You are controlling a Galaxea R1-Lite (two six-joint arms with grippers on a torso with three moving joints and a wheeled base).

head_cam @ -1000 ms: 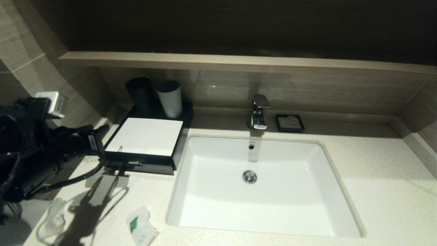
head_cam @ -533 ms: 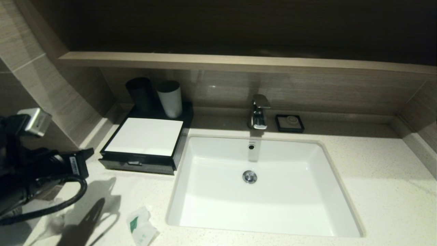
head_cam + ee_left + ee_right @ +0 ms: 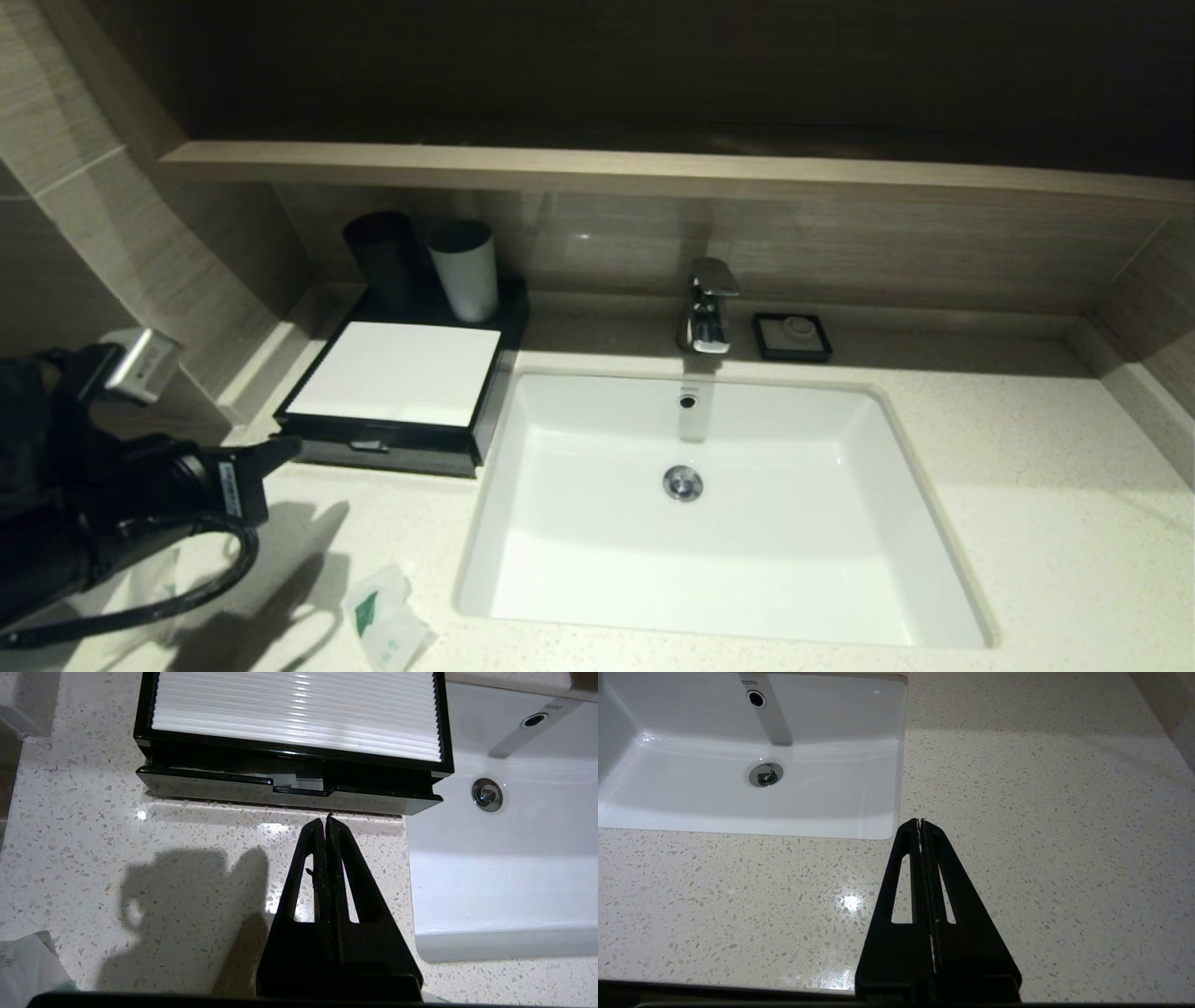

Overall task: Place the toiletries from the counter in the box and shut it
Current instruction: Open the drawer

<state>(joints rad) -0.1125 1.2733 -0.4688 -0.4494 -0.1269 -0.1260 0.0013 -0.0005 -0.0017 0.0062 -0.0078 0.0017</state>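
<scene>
The black box (image 3: 373,453) with a white ribbed top (image 3: 397,371) stands on the counter left of the sink. In the left wrist view its drawer front (image 3: 210,784) stands out slightly from the box body (image 3: 299,716). My left gripper (image 3: 285,448) is shut and empty, its tips (image 3: 326,819) just in front of the drawer front. A white packet with green print (image 3: 383,621) lies on the counter near the front edge. A clear packet (image 3: 149,583) lies partly hidden behind my left arm. My right gripper (image 3: 920,821) is shut and empty above the counter right of the sink.
A white sink (image 3: 709,509) with a chrome tap (image 3: 708,306) fills the middle. A black cup (image 3: 383,252) and a white cup (image 3: 464,266) stand behind the box. A black soap dish (image 3: 792,336) sits by the tap. The wall runs along the left.
My left gripper drew back from the box front toward the left, then came forward again to the drawer front, lower than before. The packets and the box have not moved.
</scene>
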